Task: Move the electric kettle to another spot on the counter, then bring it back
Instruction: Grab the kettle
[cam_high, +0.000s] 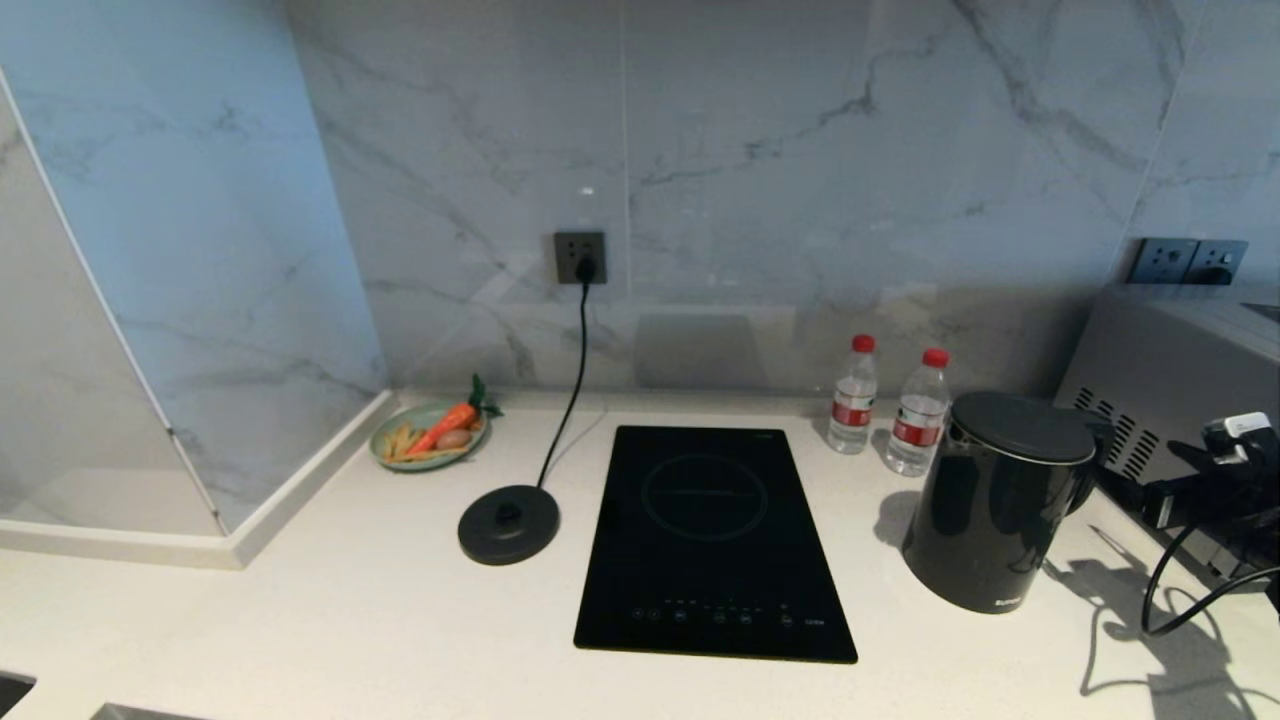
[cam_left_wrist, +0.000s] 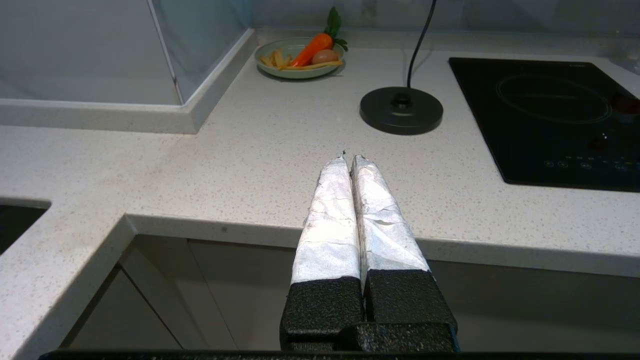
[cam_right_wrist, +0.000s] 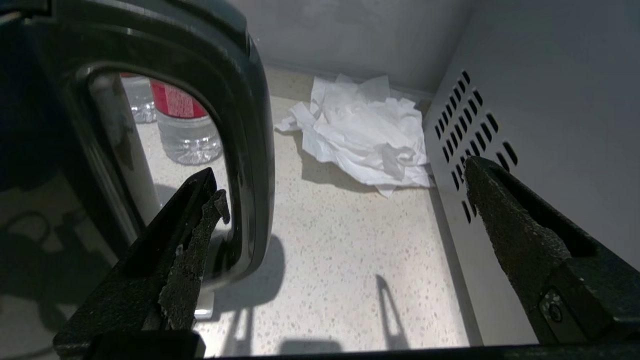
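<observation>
The glossy black electric kettle (cam_high: 1000, 500) stands upright on the white speckled counter (cam_high: 300, 620), right of the cooktop and off its base disc (cam_high: 508, 523). My right gripper (cam_right_wrist: 344, 175) is open at the kettle's right side. The bar of the loop handle (cam_right_wrist: 252, 150) lies between its fingers, close to one fingertip (cam_right_wrist: 212, 195), and is not clamped. The right arm (cam_high: 1235, 470) shows at the head view's right edge. My left gripper (cam_left_wrist: 348, 157) is shut on nothing and hovers over the counter's front edge, well short of the base disc (cam_left_wrist: 401, 110).
A black cooktop (cam_high: 712, 540) lies mid-counter. Two water bottles (cam_high: 853, 408) (cam_high: 919, 412) stand behind the kettle. A grey vented appliance (cam_high: 1170, 370) is close on the right, with crumpled tissue (cam_right_wrist: 365, 135) beside it. A plate of toy food (cam_high: 430, 437) sits back left.
</observation>
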